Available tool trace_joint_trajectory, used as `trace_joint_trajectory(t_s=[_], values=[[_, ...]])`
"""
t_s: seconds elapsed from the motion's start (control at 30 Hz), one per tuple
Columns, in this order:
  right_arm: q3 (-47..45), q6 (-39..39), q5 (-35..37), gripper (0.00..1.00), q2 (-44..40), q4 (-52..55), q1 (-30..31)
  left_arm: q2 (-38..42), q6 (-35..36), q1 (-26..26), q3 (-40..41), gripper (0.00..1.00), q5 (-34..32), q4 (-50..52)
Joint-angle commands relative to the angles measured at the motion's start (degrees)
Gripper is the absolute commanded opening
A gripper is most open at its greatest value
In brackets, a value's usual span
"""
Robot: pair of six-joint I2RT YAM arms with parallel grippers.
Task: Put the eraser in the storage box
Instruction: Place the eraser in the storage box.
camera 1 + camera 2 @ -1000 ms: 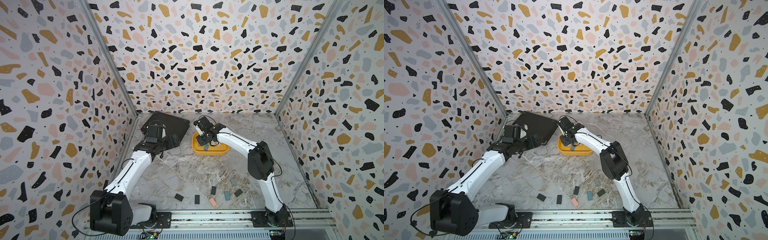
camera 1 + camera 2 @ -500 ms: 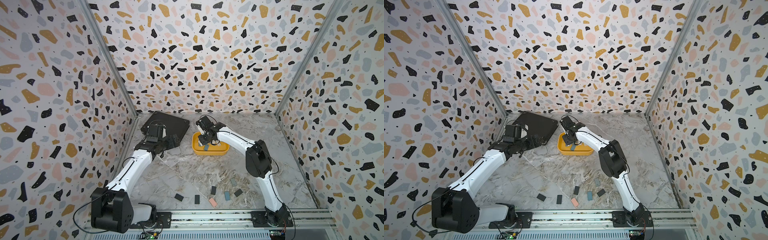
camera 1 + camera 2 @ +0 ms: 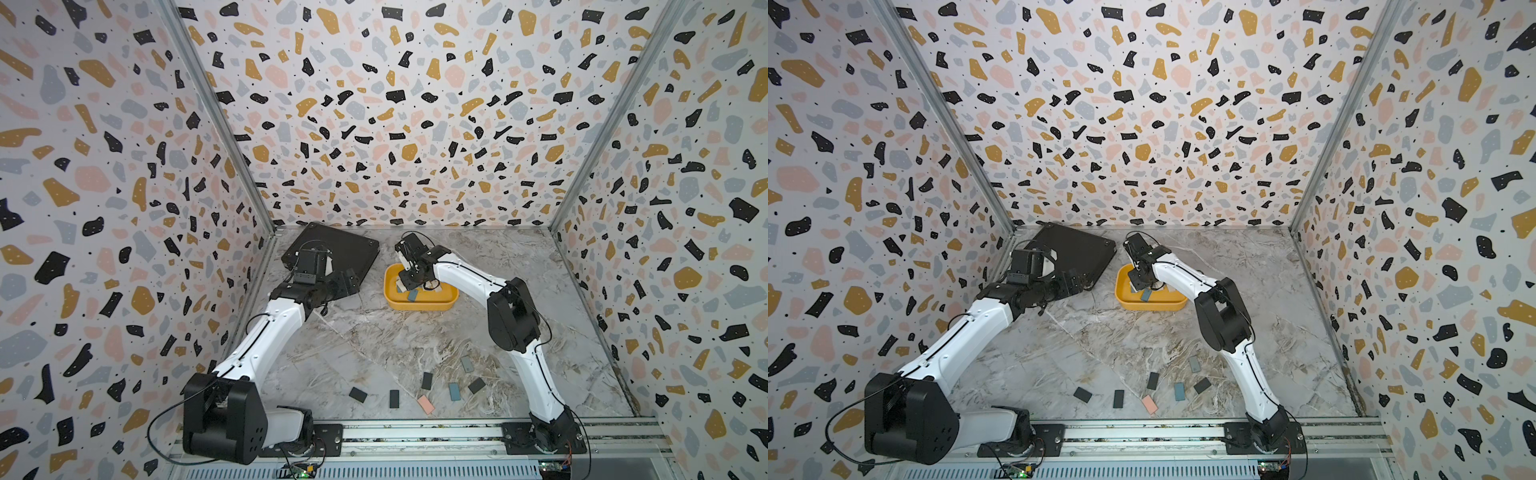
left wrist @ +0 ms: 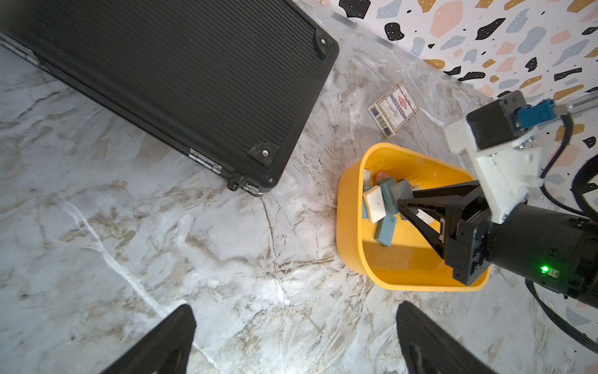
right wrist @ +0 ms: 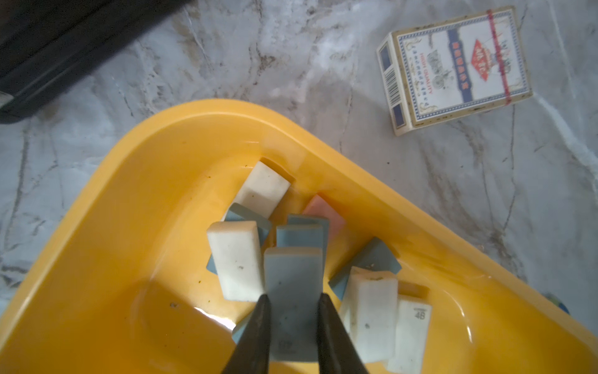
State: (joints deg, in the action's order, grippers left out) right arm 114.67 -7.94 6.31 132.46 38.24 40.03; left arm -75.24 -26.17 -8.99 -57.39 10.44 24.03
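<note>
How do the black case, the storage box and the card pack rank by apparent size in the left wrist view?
1. black case, cut off by the frame yet clearly largest
2. storage box
3. card pack, clearly smallest

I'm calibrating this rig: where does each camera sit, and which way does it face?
Top views: high at the front, facing down toward the back wall; left arm, right arm, storage box and loose erasers show in both.
Left wrist: on the left arm, facing down past the open left tool at the black case, box and right tool.
Right wrist: facing down into the box, past the right tool shut on a grey eraser.
Shared: both wrist views show the card pack.
</note>
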Motion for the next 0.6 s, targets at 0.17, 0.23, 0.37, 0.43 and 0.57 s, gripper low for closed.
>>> trace_joint_trajectory(t_s=[0.17, 0.23, 0.37, 0.43, 0.57], values=[[1.9, -1.1, 0.5, 0.28, 0.7, -0.4, -0.2, -0.3, 0.8, 0.5, -1.9, 0.97, -0.1, -0.2], [1.7, -1.2, 0.5, 0.31, 0.4, -0.5, -0.2, -0.3, 0.7, 0.4, -2.1, 0.97, -0.1, -0.2], [1.1, -1.2, 0.8, 0.38, -0.6, -1.1, -0.2, -0.4, 0.8, 0.5, -2.0, 0.97, -0.1, -0.2], [0.8, -1.2, 1.1, 0.41, -1.3, -1.1, -0.2, -0.4, 0.7, 0.4, -2.0, 0.97, -0.1, -0.2], [-1.2, -1.2, 1.7, 0.47, -4.4, -2.4, -0.2, -0.4, 0.8, 0.4, -2.0, 0.97, 0.1, -0.2]])
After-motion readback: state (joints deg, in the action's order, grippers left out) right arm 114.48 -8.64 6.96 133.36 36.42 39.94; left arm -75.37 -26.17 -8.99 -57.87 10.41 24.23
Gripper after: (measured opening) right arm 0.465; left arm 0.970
